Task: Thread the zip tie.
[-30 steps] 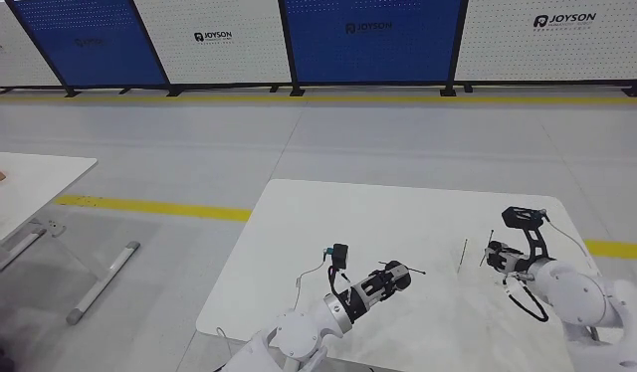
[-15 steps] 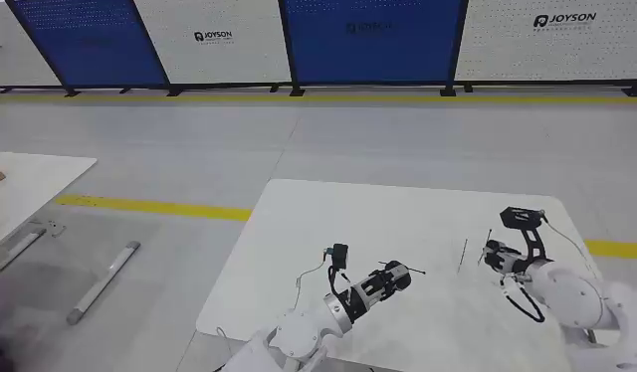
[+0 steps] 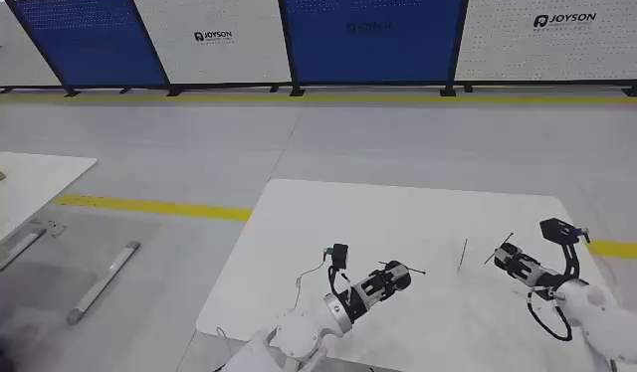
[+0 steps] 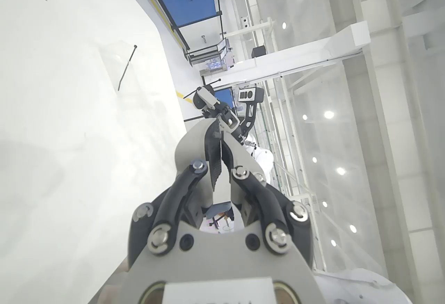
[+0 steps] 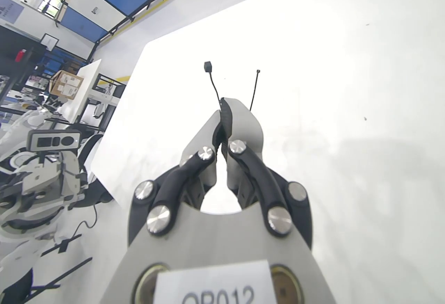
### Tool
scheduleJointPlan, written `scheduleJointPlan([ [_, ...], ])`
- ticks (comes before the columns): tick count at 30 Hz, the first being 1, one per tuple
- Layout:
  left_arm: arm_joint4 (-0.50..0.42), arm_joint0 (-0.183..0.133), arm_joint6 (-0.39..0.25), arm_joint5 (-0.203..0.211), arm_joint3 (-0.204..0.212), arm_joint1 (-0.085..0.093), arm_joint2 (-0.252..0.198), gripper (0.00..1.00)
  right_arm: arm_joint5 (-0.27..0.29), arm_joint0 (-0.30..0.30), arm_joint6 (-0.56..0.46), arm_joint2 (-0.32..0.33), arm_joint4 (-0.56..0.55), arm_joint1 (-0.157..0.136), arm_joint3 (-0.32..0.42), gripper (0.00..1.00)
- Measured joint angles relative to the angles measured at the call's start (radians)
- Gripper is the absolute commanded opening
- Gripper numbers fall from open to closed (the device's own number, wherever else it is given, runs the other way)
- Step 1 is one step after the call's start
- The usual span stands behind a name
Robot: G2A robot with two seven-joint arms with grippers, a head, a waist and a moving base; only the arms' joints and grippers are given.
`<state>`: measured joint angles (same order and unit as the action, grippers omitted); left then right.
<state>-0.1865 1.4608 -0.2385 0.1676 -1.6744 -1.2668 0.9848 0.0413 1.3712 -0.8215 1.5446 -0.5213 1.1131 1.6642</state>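
Bench (image 3: pixel 398 213): a white top with rounded corners is carrying the work, with both arms coming in from its near edge.

Left tool (image 3: pixel 396 276): is sitting at the near middle of the bench. Its fingers are pressed together on a thin black strip.

Left-held zip tie (image 3: pixel 411 270): a slim black line is crossing the tip of the left tool. It is sticking out on both sides, with one end pointing right toward the loose zip tie.

Right tool (image 5: pixel 224 105): is hanging above the near right part of the bench, well apart from the left tool. Its ribbed fingers are closed and pinching a tie at the very tip.

Right-held zip tie (image 5: pixel 212 81): a narrow black strap is rising out of the right tool's fingertips in a slight bend. It is ending in a small blocky head at the free end. From the top camera it is slanting up and to the right.

Loose zip tie (image 3: pixel 462 256): a straight, thin, black strip is lying flat on the bench between the two tools, nearer the right one and touching neither. It is running near to far, with its small head seemingly at the far end.
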Motion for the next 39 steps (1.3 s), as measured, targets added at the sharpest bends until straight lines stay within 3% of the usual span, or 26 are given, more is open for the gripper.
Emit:
scheduleJointPlan([
  [8,0.000,0.000,0.000,0.000,0.000,0.000,0.000,0.00,0.000,0.000,0.001,0.000,0.000,0.000,0.000,0.00],
  [11,0.000,0.000,0.000,0.000,0.000,0.000,0.000,0.00,0.025,0.022,0.031,-0.010,0.001,0.001,0.007,0.00],
  [14,0.000,0.000,0.000,0.000,0.000,0.000,0.000,0.00,0.060,0.063,0.101,0.017,0.087,0.004,0.029,0.00],
  [18,0.000,0.000,0.000,0.000,0.000,0.000,0.000,0.00,0.154,0.145,0.175,0.074,0.279,0.007,0.055,0.00],
  [24,0.000,0.000,0.000,0.000,0.000,0.000,0.000,0.00,0.222,0.218,0.264,0.078,0.386,0.013,0.058,0.00],
  [27,0.000,0.000,0.000,0.000,0.000,0.000,0.000,0.00,0.222,0.216,0.207,0.064,0.480,0.013,0.040,0.00],
  [39,0.000,0.000,0.000,0.000,0.000,0.000,0.000,0.00,0.220,0.215,0.208,0.064,0.463,0.013,0.039,0.00],
])
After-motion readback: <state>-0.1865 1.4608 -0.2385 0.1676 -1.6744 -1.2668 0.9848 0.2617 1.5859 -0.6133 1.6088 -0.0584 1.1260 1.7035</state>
